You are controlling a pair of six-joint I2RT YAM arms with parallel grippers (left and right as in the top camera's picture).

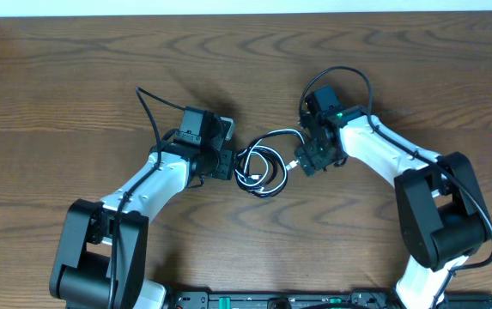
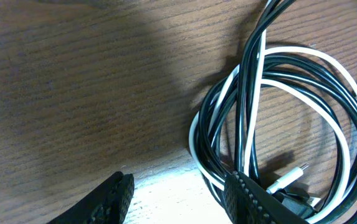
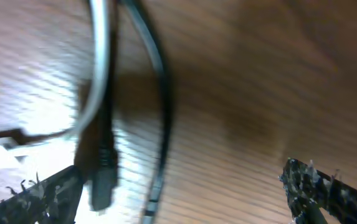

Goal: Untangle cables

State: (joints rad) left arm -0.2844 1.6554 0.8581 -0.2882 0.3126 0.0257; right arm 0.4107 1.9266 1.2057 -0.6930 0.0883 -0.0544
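Coiled bundle of thin black and white cables [image 1: 260, 167] lies mid wooden surface [image 1: 74, 86]. Left end effector [image 2: 178, 190], at its 9 o'clock: half-open, empty. Right end effector [image 3: 181, 177], 3 o'clock: spread wide, black strand [image 3: 159, 124] in gap, unclamped. Advise: grip that strand only, pull slow.

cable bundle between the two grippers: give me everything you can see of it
The cables are thin, glossy cords, black and white, coiled together in a loose roundish loop lying flat on the wooden table between the arms. Strands cross each other, and small plug ends show. One finger of the open left gripper overlaps the loop's edge. A black plug and cord lie between the fingers of the open right gripper. Nothing looks clamped.
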